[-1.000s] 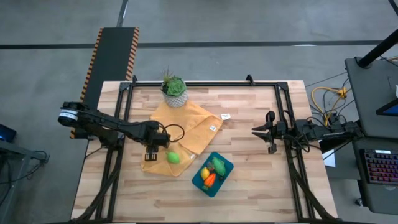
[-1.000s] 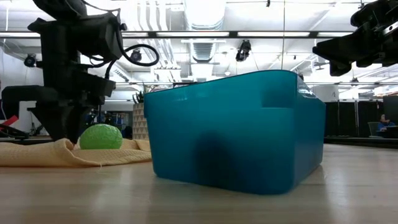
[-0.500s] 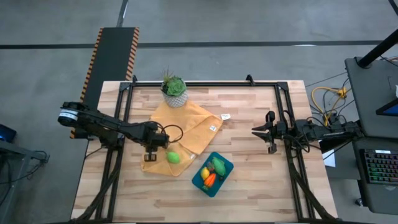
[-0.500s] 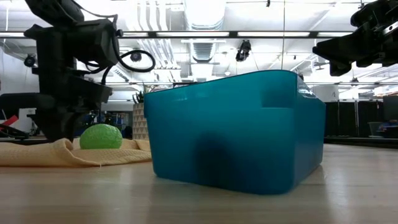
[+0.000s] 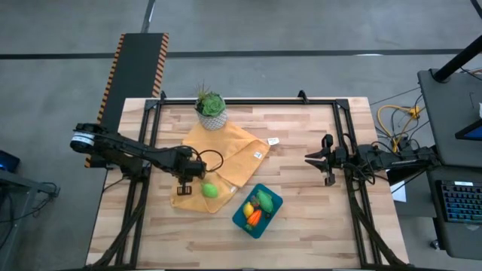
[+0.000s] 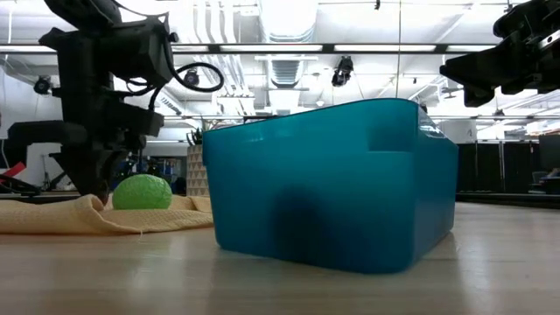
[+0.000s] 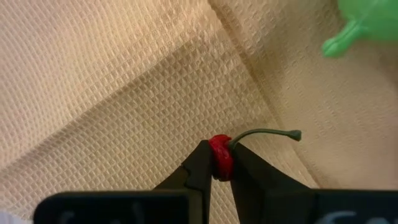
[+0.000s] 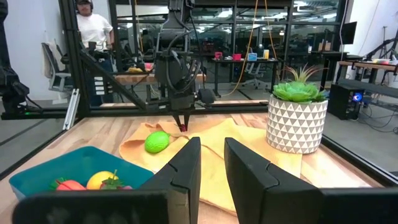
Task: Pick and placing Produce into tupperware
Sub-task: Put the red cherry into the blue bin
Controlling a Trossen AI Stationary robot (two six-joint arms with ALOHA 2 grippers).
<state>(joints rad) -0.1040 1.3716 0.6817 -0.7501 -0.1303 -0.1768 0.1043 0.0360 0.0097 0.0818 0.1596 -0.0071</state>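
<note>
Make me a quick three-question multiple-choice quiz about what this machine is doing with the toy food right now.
1. Where does the green toy fruit lie?
A. in the teal container
B. on the yellow cloth
C. beside the potted plant

2. What colour is the small piece pinched by the left gripper?
A. red
B. yellow
C. blue

3. How is the right gripper?
A. shut on a carrot
B. open, holding nothing
C. inside the container

Answers: 1 B, the high view shows it on the yellow cloth, outside the teal container. 2 A, the left wrist view shows a red piece with a dark stem between the fingers. 3 B, its fingers stand apart with nothing between.
</note>
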